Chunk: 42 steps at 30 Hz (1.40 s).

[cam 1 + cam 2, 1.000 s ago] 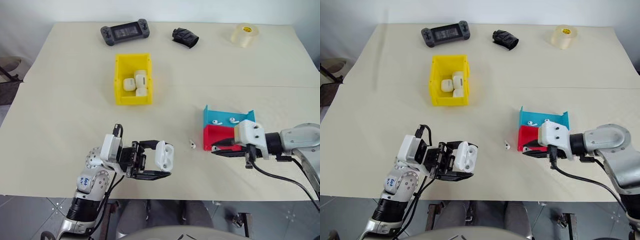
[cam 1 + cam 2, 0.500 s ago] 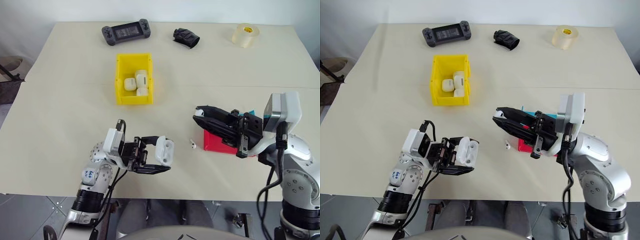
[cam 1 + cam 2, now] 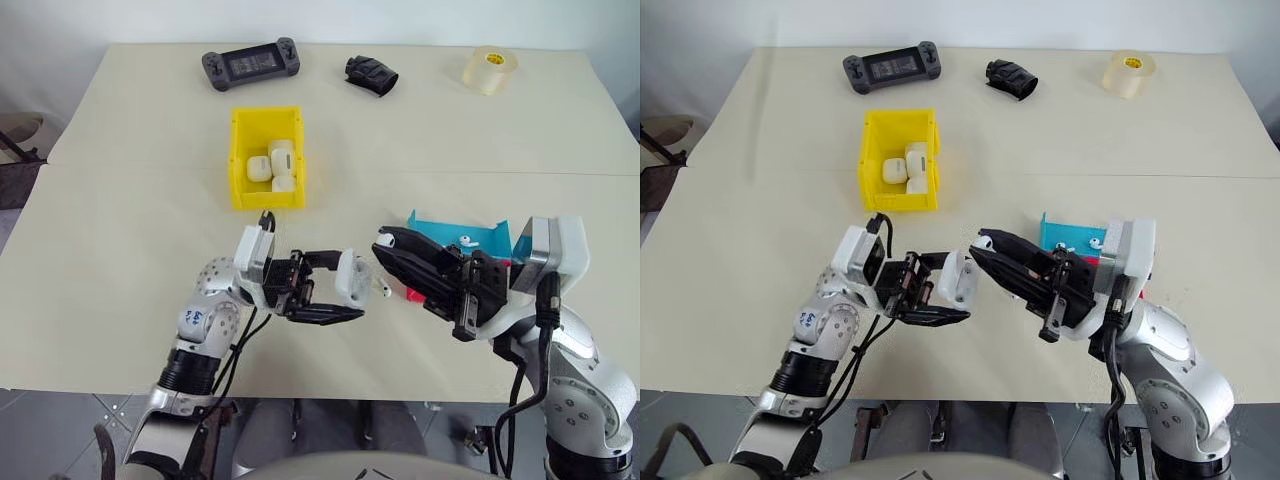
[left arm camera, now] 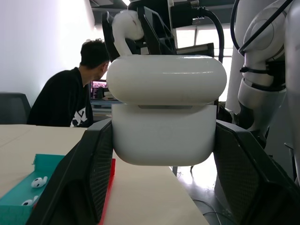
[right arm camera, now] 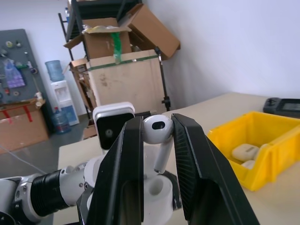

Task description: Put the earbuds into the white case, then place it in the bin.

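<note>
A: Centre of the frame: left gripper [image 3: 335, 290] clamped on the white case [image 3: 352, 277], right gripper [image 5: 157, 136] pinching an earbud [image 5: 157, 133] just above it.

B: Progress?

A: Early, I'd say. Another earbud [image 3: 385, 288] lies on the table [image 3: 120, 210]; the yellow bin [image 3: 240, 160], upper left, awaits this case.
</note>
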Each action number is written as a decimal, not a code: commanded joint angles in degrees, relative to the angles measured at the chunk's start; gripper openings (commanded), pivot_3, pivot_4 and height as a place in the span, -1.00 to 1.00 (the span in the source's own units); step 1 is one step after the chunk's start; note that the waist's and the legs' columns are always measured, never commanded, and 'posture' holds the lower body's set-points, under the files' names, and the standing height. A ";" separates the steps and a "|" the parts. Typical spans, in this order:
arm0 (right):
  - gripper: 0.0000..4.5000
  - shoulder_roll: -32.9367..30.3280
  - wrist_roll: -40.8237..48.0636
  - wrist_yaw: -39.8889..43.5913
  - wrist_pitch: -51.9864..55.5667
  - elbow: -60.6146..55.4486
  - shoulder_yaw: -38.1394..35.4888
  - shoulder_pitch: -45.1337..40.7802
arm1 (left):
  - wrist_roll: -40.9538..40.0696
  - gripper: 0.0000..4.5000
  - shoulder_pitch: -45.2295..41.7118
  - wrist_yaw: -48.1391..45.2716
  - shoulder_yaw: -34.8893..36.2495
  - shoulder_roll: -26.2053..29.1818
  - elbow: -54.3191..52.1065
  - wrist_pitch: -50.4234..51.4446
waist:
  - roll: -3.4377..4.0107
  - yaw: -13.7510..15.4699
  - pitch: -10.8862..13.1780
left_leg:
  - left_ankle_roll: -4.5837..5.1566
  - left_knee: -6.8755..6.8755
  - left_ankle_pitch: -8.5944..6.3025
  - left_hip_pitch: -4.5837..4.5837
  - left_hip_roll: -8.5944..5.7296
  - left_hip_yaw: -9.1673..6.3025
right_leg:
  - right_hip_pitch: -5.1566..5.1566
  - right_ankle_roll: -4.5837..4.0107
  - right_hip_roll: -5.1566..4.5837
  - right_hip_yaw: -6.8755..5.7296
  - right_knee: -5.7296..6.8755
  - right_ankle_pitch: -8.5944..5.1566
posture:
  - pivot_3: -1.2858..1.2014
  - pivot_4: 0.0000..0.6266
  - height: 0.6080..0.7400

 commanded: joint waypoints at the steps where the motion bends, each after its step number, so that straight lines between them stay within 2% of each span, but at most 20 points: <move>1: -0.77 -0.02 -1.28 0.06 -3.18 -2.75 -0.44 2.18 | 0.41 0.24 -2.23 1.45 -0.96 -0.34 -1.97 2.05 | 0.00 0.02 0.00 | 0.00 -0.02 0.00 0.00 -0.01 0.01 | 0.00 0.00 0.00 0.00 -0.01 0.00 | 0.03 -0.52 1.00; 13: -0.77 4.19 -7.48 -0.82 -9.16 0.57 5.06 1.30 | 0.18 0.24 -2.78 2.73 -0.64 1.10 -4.01 5.14 | 0.00 -0.16 0.00 | -0.01 -0.04 0.01 0.03 0.02 0.03 | -0.08 -0.01 0.05 0.07 0.13 0.00 | 0.03 -0.52 1.00; 25: -0.77 7.50 -12.64 -0.04 -15.22 5.93 8.39 2.33 | -1.28 0.24 -2.81 3.29 1.51 -0.82 -3.55 4.86 | 0.00 -0.08 0.00 | -0.01 -0.04 0.00 0.03 -0.01 0.03 | -0.09 -0.01 0.06 0.07 0.14 0.00 | 0.03 -0.52 1.00; 36: -0.77 6.43 -10.82 0.69 -15.25 6.12 8.79 3.50 | -0.79 0.24 -3.83 2.69 2.54 -1.93 -1.38 3.62 | 0.00 -0.10 0.00 | -0.01 -0.04 0.00 0.03 -0.01 0.03 | -0.09 -0.01 0.05 0.07 0.15 0.00 | 0.03 -0.52 1.00; 42: -0.77 3.83 -9.44 1.67 -14.39 6.18 7.16 4.43 | -0.75 0.24 -4.55 2.61 3.25 -2.24 -0.25 2.73 | 0.00 -0.08 0.00 | -0.01 -0.04 0.00 0.03 -0.01 0.04 | -0.08 -0.01 0.05 0.07 0.14 0.00 | 0.03 -0.52 1.00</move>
